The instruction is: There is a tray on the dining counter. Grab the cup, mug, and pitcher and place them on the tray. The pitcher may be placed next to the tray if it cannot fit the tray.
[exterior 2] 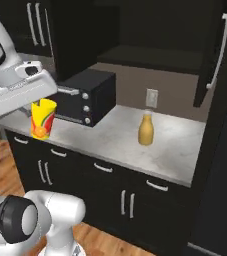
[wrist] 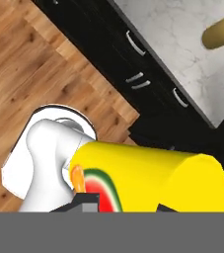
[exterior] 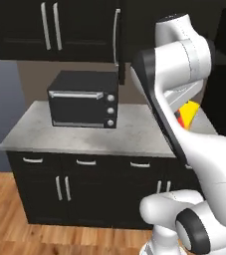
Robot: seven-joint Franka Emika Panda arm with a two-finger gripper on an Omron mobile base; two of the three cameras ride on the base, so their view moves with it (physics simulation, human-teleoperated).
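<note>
My gripper (exterior 2: 41,106) is shut on the cup (exterior 2: 42,120), a yellow tumbler with a red blotch, and holds it in the air by the marble counter's left end. In the hand view the cup (wrist: 148,175) lies across the bottom, between the fingertips (wrist: 88,200). From the left base view just a yellow and red sliver of the cup (exterior: 187,113) peeks out behind my arm. The amber pitcher (exterior 2: 146,129) stands upright on that counter, to the right of the cup and apart from it; the hand view catches the pitcher (wrist: 222,32) at top right. The tray, the mug and the dining counter are out of view.
A black toaster oven (exterior: 83,99) sits on the marble counter (exterior: 84,137) against the wall. Dark base cabinets (exterior 2: 110,185) run below and dark wall cabinets (exterior: 55,30) hang above. A wall outlet (exterior 2: 151,97) is behind the pitcher. Wood floor (wrist: 24,59) lies under the hand.
</note>
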